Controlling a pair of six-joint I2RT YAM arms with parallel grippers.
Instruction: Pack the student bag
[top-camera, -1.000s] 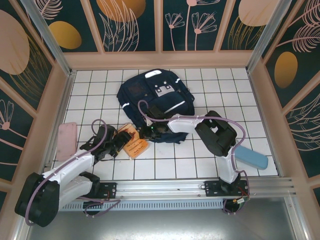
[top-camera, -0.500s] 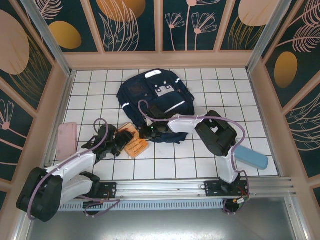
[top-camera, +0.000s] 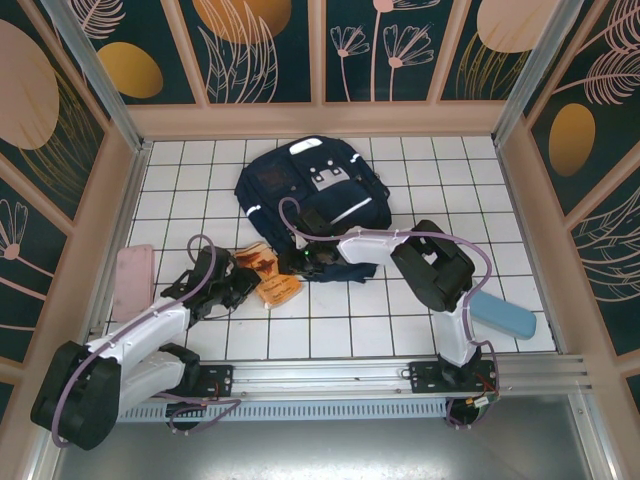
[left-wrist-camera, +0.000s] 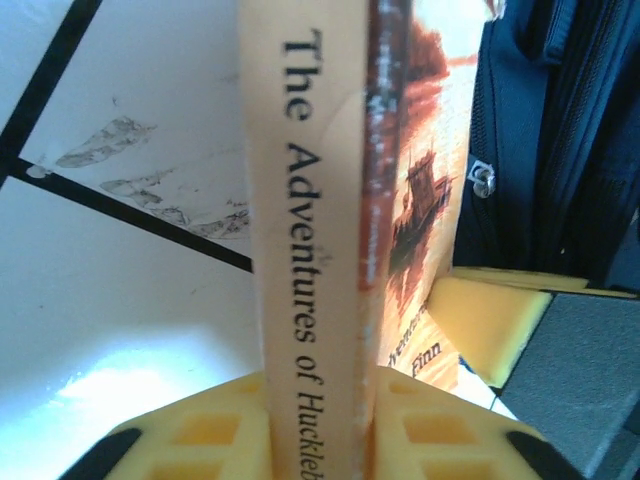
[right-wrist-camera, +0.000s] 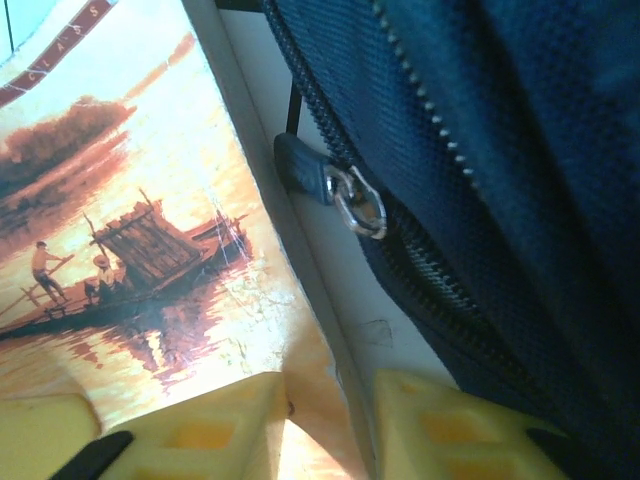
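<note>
An orange paperback (top-camera: 272, 284) lies between a pink pouch (top-camera: 133, 280) and a light-blue case (top-camera: 503, 315).

Comes to one student bag (top-camera: 315, 190), one orange paperback (top-camera: 275, 283), one pink flat pad (top-camera: 132, 280) at the left, one pale-blue oblong case (top-camera: 503, 313) at the right, plus one left gripper (top-camera: 245, 285) and one right gripper (top-camera: 304, 262).

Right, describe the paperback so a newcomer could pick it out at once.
On the white tiled table, find the large navy-blue fabric backpack at the far middle. Just off its near left corner is an orange paperback book, its spine clamped in the left hand. Unlike the flat pink item and the light blue case at the table's sides, its cover shows a raft on a river.
</note>
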